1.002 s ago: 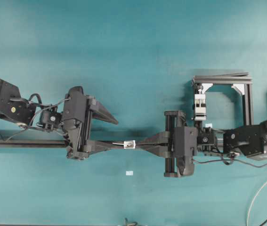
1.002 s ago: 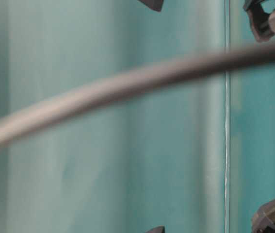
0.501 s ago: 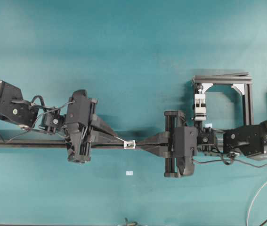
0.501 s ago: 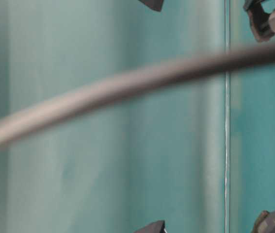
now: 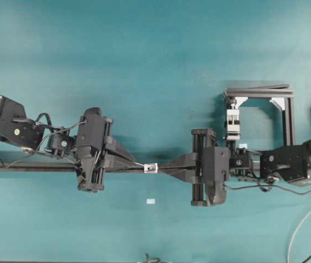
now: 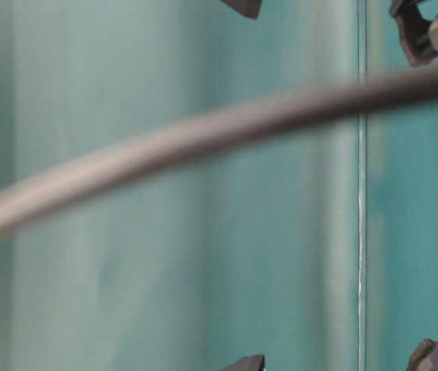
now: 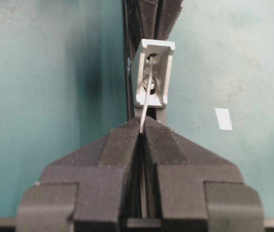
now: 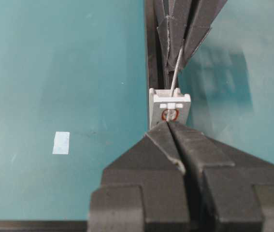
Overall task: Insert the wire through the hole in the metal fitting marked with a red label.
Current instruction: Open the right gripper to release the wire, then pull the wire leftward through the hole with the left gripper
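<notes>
Since a second ago, our left hand (image 7: 141,126) has snapped shut from wide open and now pinches the wire (image 7: 145,104) between its closed jaws, just short of the metal fitting (image 5: 151,168). We see the thin wire running from those fingertips up into the hole (image 7: 151,62) of the fitting. Our right hand (image 8: 169,126) stays clamped on the wire on the opposite side of the fitting, holding it beside the black rail (image 5: 29,167) above the teal bench (image 5: 155,66). A small pale tag (image 5: 151,201) lies nearby.
</notes>
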